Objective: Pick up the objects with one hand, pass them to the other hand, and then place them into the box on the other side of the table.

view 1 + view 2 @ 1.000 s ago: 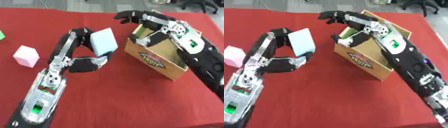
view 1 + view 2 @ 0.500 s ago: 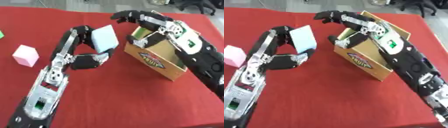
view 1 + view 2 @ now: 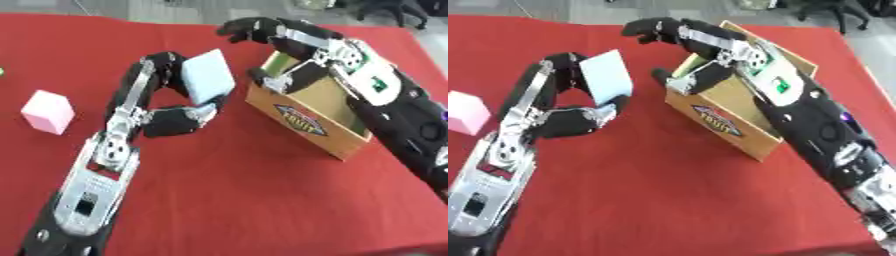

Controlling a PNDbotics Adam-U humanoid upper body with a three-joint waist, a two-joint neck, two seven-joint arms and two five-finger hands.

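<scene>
Left hand [image 3: 166, 107] pinching pale blue block [image 3: 208, 76]
Right hand [image 3: 278, 47] spread, empty, over wooden box [image 3: 308, 120]; pink cube [image 3: 48, 111] on red table [image 3: 227, 190]

1. My left hand [image 3: 166, 107] covers the back face and lower edge of the pale blue block [image 3: 207, 75], so I cannot tell how far my fingers wrap behind it.
2. My right hand [image 3: 697, 47] and forearm hide much of the inside of the open tan wooden box [image 3: 306, 122]; whether anything lies in it I cannot tell.
3. The printed oval label on the box front reads "FRUIT".
4. The pink cube [image 3: 464, 112] is cut by the right eye view's left edge.
5. A small green thing [image 3: 1, 71] at the left edge is mostly out of view.
</scene>
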